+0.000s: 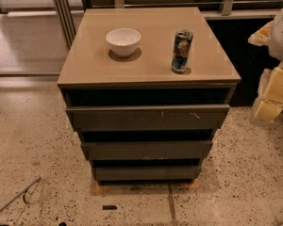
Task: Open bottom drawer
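Note:
The cabinet (85, 74) stands in the middle of the view with a beige top and three dark grey-brown handle-less drawers. The bottom drawer (145, 173) is the lowest and narrowest front, plain and unmarked, and sits in line with the others, just above the floor. Above it are the middle drawer (146, 150) and the top drawer (148, 118), which has white scratches. My gripper (268, 108) shows as white and yellowish parts at the right edge. It is to the right of the cabinet, higher than the cabinet top, well apart from the bottom drawer.
A white bowl (123, 40) and a tall printed can (181, 51) stand on the cabinet top. A thin metal rod (16, 197) lies on the speckled floor at lower left. A small dark object (109, 207) lies in front of the cabinet. Glass doors are behind.

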`<state>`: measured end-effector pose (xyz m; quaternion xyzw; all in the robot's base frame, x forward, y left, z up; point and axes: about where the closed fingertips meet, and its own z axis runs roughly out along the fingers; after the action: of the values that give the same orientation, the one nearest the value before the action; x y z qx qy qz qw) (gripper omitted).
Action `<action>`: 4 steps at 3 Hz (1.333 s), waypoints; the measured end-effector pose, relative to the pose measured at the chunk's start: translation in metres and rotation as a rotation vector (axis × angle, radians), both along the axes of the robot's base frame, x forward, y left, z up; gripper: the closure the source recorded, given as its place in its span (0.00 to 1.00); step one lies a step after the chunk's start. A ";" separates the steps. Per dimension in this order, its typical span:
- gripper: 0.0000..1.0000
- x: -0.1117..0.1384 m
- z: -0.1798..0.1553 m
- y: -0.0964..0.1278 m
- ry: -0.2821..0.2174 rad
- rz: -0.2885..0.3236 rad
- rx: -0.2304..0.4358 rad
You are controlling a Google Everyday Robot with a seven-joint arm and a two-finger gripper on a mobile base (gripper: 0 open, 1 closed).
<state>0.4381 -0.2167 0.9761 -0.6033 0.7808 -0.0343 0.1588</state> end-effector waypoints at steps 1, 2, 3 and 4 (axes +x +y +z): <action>0.00 0.000 0.000 0.001 -0.005 0.000 0.001; 0.00 0.004 -0.027 0.002 0.019 0.001 0.031; 0.00 0.007 -0.083 0.001 0.105 -0.006 0.056; 0.00 0.012 -0.137 -0.001 0.195 -0.024 0.089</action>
<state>0.4502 -0.2173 0.8389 -0.5866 0.8006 0.0576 0.1082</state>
